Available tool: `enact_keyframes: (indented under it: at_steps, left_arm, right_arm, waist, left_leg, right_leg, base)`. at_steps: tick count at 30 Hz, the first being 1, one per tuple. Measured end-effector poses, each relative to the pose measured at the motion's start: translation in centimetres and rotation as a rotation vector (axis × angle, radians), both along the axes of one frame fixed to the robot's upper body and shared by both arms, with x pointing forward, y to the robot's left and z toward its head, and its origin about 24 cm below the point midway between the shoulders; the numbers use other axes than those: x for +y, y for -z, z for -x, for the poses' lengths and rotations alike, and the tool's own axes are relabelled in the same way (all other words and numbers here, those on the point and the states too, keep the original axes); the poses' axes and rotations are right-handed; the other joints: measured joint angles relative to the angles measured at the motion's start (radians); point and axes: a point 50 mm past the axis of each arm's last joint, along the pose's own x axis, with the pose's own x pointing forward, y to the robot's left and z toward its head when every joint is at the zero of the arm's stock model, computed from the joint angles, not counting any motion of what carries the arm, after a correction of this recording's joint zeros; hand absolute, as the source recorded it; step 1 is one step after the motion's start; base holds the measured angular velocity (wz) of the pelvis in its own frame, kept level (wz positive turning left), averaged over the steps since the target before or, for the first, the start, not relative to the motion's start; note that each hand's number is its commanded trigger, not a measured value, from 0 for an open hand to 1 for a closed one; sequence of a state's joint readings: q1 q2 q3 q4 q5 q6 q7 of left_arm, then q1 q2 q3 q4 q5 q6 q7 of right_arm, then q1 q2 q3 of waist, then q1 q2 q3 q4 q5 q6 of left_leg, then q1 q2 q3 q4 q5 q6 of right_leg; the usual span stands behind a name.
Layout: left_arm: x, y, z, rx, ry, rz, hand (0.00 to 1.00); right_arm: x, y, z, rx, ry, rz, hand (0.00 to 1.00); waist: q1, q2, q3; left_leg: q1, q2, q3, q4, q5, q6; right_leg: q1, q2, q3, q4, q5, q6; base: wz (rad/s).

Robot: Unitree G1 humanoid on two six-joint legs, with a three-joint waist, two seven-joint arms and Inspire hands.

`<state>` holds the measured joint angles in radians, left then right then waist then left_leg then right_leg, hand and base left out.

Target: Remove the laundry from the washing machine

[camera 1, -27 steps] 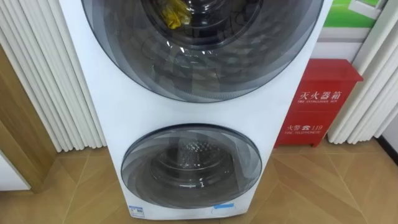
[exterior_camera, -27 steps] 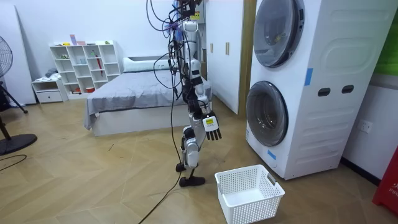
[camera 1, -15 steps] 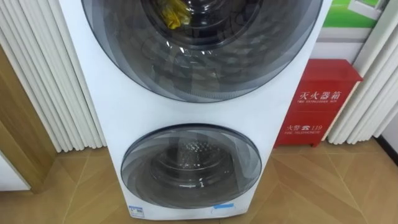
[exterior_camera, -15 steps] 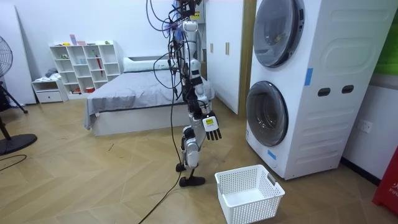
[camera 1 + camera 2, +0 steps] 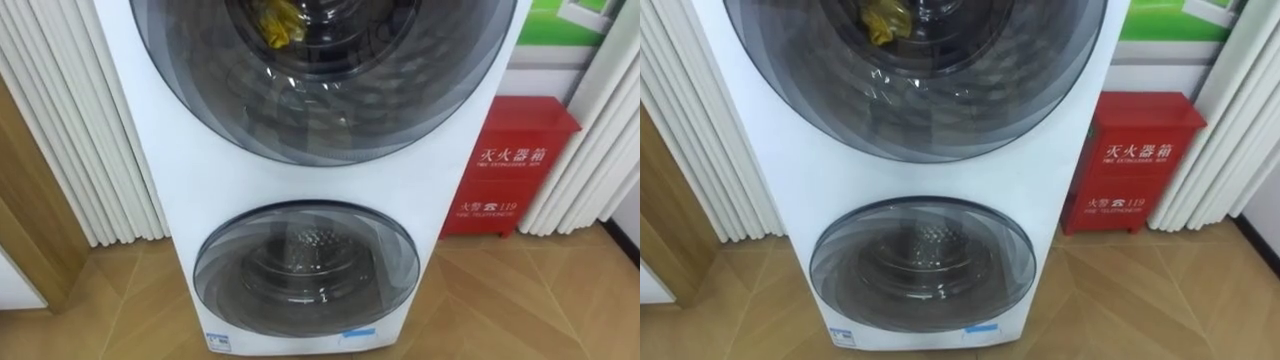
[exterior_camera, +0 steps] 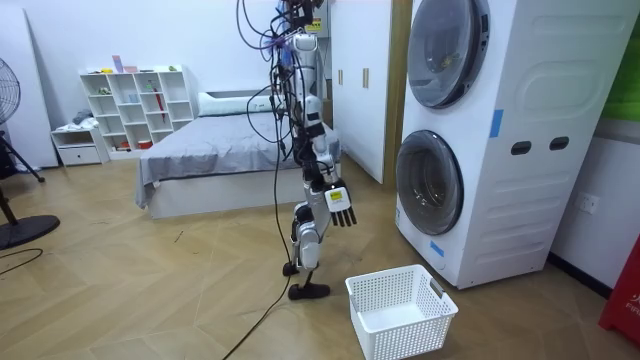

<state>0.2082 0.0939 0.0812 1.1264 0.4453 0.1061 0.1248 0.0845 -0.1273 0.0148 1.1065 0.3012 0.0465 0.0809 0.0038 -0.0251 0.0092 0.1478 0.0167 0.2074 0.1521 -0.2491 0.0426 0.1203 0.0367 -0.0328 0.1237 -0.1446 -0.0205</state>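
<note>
Standing a short way back from the stacked washing machine (image 5: pixel 300 185); nothing picked yet, by my read. Count: two round doors, upper door (image 5: pixel 330 90) and lower door (image 5: pixel 305 265), both shut. One yellow cloth (image 5: pixel 278 22) sits behind the upper glass; lower drum looks empty. Right hand (image 6: pixel 341 204) hangs at hip height, fingers straight, holding nothing. One white basket (image 6: pixel 420 325) on the floor near the machine's foot, empty. One red box (image 5: pixel 515 165) right of the machine. Left: open upper door, pull cloth, drop it in basket.
</note>
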Motion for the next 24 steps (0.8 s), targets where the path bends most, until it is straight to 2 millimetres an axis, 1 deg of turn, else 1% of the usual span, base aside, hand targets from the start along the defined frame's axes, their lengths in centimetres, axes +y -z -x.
enact_keyframes:
  at_steps: [1,2,4,5,6,7,8,9,10,12,13,14,15,17,19,22,24]
  left_arm:
    - [0.1,0.0,0.1,-0.002,-0.003,-0.001,0.0]
    - [0.3,-0.1,-0.1,-0.01,-0.012,-0.006,0.0]
    - [0.8,-0.2,-0.6,-0.021,-0.018,-0.018,0.0]
    - [0.9,-0.2,-0.7,-0.026,-0.017,-0.021,0.0]
    - [0.9,-0.3,-1.0,-0.036,-0.015,-0.023,0.0]
    - [1.0,-0.3,-1.0,-0.036,-0.012,-0.024,0.0]
    - [1.2,-0.3,-1.2,-0.04,-0.01,-0.03,0.0]
    - [1.5,-0.4,-1.4,-0.043,-0.006,-0.04,0.0]
    - [1.7,-0.5,-1.4,-0.043,-0.003,-0.046,0.0]
    - [2.4,-0.7,-1.4,-0.041,0.004,-0.064,0.0]
    - [2.5,-0.7,-1.4,-0.038,0.005,-0.066,0.0]
    - [2.4,-0.7,-1.7,-0.044,0.008,-0.066,0.0]
    - [2.4,-0.7,-1.8,-0.045,0.01,-0.065,0.0]
    - [2.5,-0.8,-2.0,-0.05,0.011,-0.069,0.0]
    - [2.8,-0.9,-2.2,-0.054,0.011,-0.079,0.0]
    - [3.0,-1.0,-2.2,-0.055,0.01,-0.087,0.0]
    - [3.1,-1.1,-2.0,-0.055,0.01,-0.088,0.0]
  right_arm:
    - [-0.2,-0.4,-1.0,-0.045,0.005,0.009,0.0]
    - [-0.5,-1.2,-3.1,-0.124,0.022,0.022,0.0]
    - [-1.5,-3.5,-7.8,-0.293,0.036,0.058,0.0]
    - [-1.9,-4.4,-9.0,-0.343,0.038,0.073,0.0]
    - [-2.6,-6.5,-11.4,-0.462,0.038,0.109,0.0]
    - [-2.9,-7.6,-12.6,-0.516,0.039,0.125,0.0]
    - [-3.2,-10.1,-14.8,-0.636,0.047,0.148,0.0]
    - [-3.2,-12.1,-16.3,-0.744,0.054,0.161,0.0]
    - [-3.1,-13.0,-16.9,-0.789,0.055,0.161,0.0]
    - [-2.6,-15.6,-18.6,-0.909,0.059,0.145,0.0]
    - [-2.4,-16.1,-19.0,-0.933,0.056,0.144,0.0]
    - [-2.2,-17.2,-19.9,-0.972,0.056,0.146,0.0]
    - [-2.2,-18.2,-20.7,-1.003,0.057,0.155,0.0]
    - [-2.5,-19.3,-21.6,-1.034,0.069,0.174,0.0]
    - [-2.7,-20.2,-22.1,-1.051,0.084,0.189,0.0]
    - [-2.8,-22.2,-23.5,-1.106,0.088,0.189,0.0]
    - [-2.7,-24.0,-24.5,-1.16,0.077,0.195,0.0]
  waist:
    - [0.0,-0.001,0.0006]
    - [0.002,-0.009,0.0043]
    - [-0.001,-0.019,0.0023]
    - [-0.001,-0.022,0.002]
    - [0.003,-0.021,0.0017]
    - [0.002,-0.021,0.0013]
    - [0.002,-0.022,0.0002]
    - [0.003,-0.026,-0.0023]
    - [0.003,-0.028,-0.0048]
    - [0.015,-0.034,-0.0092]
    - [0.017,-0.039,-0.012]
    - [0.019,-0.039,-0.0126]
    - [0.021,-0.037,-0.0114]
    - [0.023,-0.035,-0.0103]
    - [0.027,-0.036,-0.0105]
    - [0.03,-0.036,-0.0106]
    - [0.034,-0.037,-0.0114]
  left_leg:
    - [0.0,-0.001,-0.001,0.0,0.0,0.0]
    - [0.003,-0.002,-0.001,0.001,0.0,0.0]
    - [0.001,-0.004,-0.002,0.006,0.0,0.0]
    - [-0.001,-0.005,-0.003,0.008,0.0,0.0]
    - [-0.005,-0.007,-0.006,0.012,0.001,0.001]
    - [-0.006,-0.008,-0.007,0.013,0.001,0.001]
    - [-0.006,-0.008,-0.008,0.013,0.001,0.002]
    - [-0.007,-0.008,-0.016,0.013,0.001,0.002]
    - [-0.007,-0.007,-0.021,0.013,0.001,0.002]
    - [-0.007,-0.003,-0.023,0.014,0.002,0.002]
    - [-0.008,-0.003,-0.023,0.014,0.002,0.002]
    - [-0.016,-0.004,-0.023,0.016,0.002,0.002]
    - [-0.019,-0.005,-0.025,0.016,0.002,0.002]
    - [-0.027,-0.008,-0.033,0.016,0.003,0.004]
    - [-0.033,-0.009,-0.046,0.016,0.004,0.005]
    - [-0.034,-0.006,-0.049,0.016,0.005,0.006]
    - [-0.031,-0.005,-0.052,0.015,0.005,0.005]
  right_leg:
    - [0.0,0.0,0.001,0.0,0.0,0.0]
    - [-0.001,0.0,0.003,-0.002,0.0,0.0]
    - [-0.002,0.0,0.003,-0.003,0.0,0.0]
    - [-0.003,-0.001,0.002,-0.004,0.0,-0.001]
    - [-0.005,0.0,0.001,-0.004,0.0,-0.001]
    - [-0.006,0.0,0.001,-0.004,0.0,-0.001]
    - [-0.008,0.0,0.001,-0.003,0.0,-0.001]
    - [-0.008,0.0,-0.001,-0.003,0.0,-0.001]
    - [-0.007,0.0,-0.002,-0.003,0.0,-0.001]
    - [-0.008,0.001,-0.003,0.0,0.0,-0.001]
    - [-0.01,0.001,-0.003,0.0,0.0,-0.001]
    - [-0.016,0.0,-0.003,0.0,0.0,-0.001]
    - [-0.018,-0.001,-0.004,0.001,0.0,-0.001]
    - [-0.019,-0.002,-0.008,0.001,0.0,-0.001]
    - [-0.023,-0.006,-0.024,0.002,0.0,-0.001]
    - [-0.031,-0.003,-0.025,0.011,0.0,-0.001]
    - [-0.032,-0.002,-0.025,0.011,0.0,-0.001]
  base:
    - [-0.17]
    - [-0.15]
    - [-0.09]
    - [0.0]
    - [0.0]
    - [0.0]
    - [0.0]
    - [0.0]
    - [0.07]
    - [0.02]
    - [-0.04]
    - [-0.03]
    - [0.0]
    - [0.09]
    - [0.15]
    - [0.0]
    - [0.0]
